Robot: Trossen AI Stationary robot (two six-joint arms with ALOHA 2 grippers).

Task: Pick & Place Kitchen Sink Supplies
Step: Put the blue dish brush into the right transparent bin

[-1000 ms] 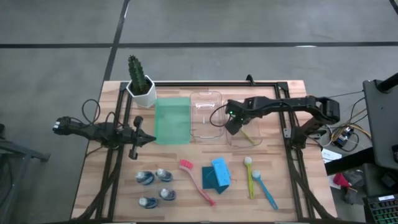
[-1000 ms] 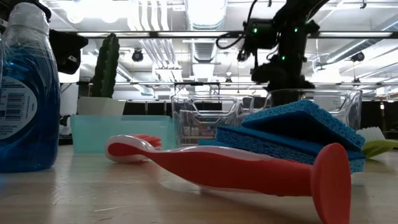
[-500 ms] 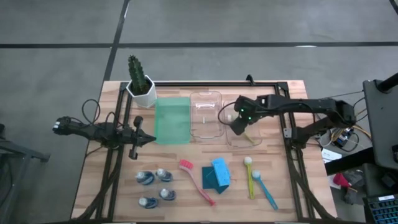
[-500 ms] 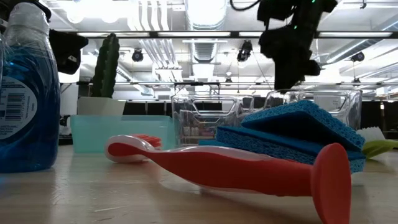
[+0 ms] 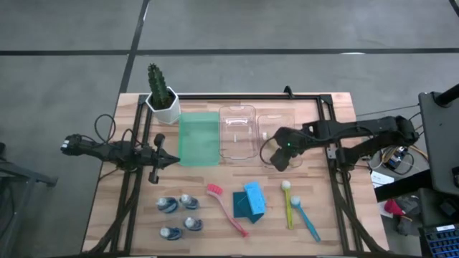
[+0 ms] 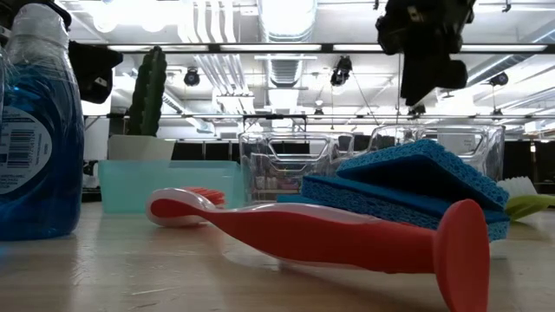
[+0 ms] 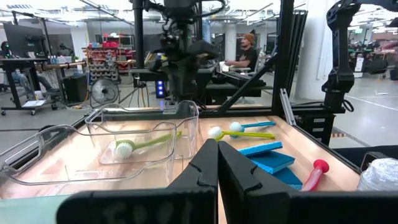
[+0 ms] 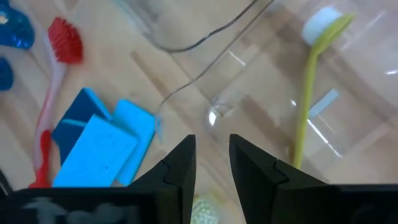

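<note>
My right gripper [image 5: 280, 158] hangs open, tipped downward, above the near end of the right clear tray [image 5: 267, 122], with nothing between its fingers [image 8: 212, 155]. A yellow-green white-headed brush [image 8: 306, 99] lies on that tray's floor. On the table's near part lie several blue-white bottles [image 5: 179, 215], a pink long-handled brush [image 5: 226, 209], blue sponges [image 5: 249, 202] stacked one on another, and two more white-headed brushes [image 5: 295, 208]. My left gripper [image 5: 155, 160] waits shut at the table's left side, pointing level [image 7: 217, 168].
A green tray [image 5: 197, 139] and a second clear tray [image 5: 238, 132] stand side by side left of the right clear tray. A potted cactus [image 5: 162, 94] stands at the far left corner. Black frame rails [image 5: 331, 136] run along the table's sides.
My right gripper has risen from inside the right clear tray and drawn back toward the table's near and right edges, tipping as it went. The yellow-green brush stays lying in the tray.
</note>
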